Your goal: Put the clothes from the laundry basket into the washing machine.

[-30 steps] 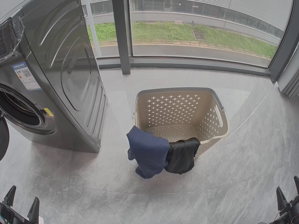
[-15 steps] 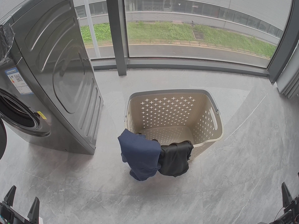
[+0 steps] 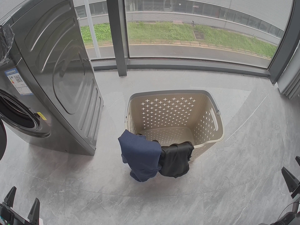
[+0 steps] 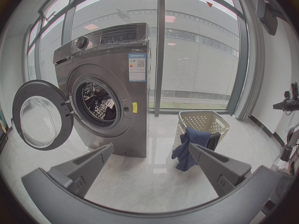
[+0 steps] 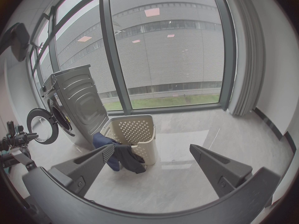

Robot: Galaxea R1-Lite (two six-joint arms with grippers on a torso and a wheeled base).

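On the floor (image 3: 162,203), centre of the head view:

1. Basket (image 3: 175,92): cream, perforated, upright. Its inside looks bare as far as can be seen.
2. Blue garment (image 3: 140,155): draped over the basket's near rim, mostly hanging outside and low toward the floor.
3. Black garment (image 3: 175,160): over the same rim, touching the blue one on the robot's right.
4. Washer (image 3: 62,63): left of the basket and apart from it. The door (image 4: 40,115) is swung wide and the drum (image 4: 98,101) is open to loading.
5. Left hand (image 3: 22,200): low at the near left, fingers spread with nothing between them, well apart from the basket.
6. Right hand (image 3: 293,172): at the near right edge, fingers spread and empty, also well apart from the clothes.

Change: a second ago the whole head view shifted. That was the camera's own move and it had settled half a second ago. Basket, garments and washer kept their places relative to one another. Since then the right hand has risen a little in the view, while the left has not stirred.

Bearing on the task: neither garment has been lifted, so both remain to be moved. The robot now appears squared to the basket, and the right arm's rise reads as the start of a reach. The next move probably calls for pinching a fold at the rim.
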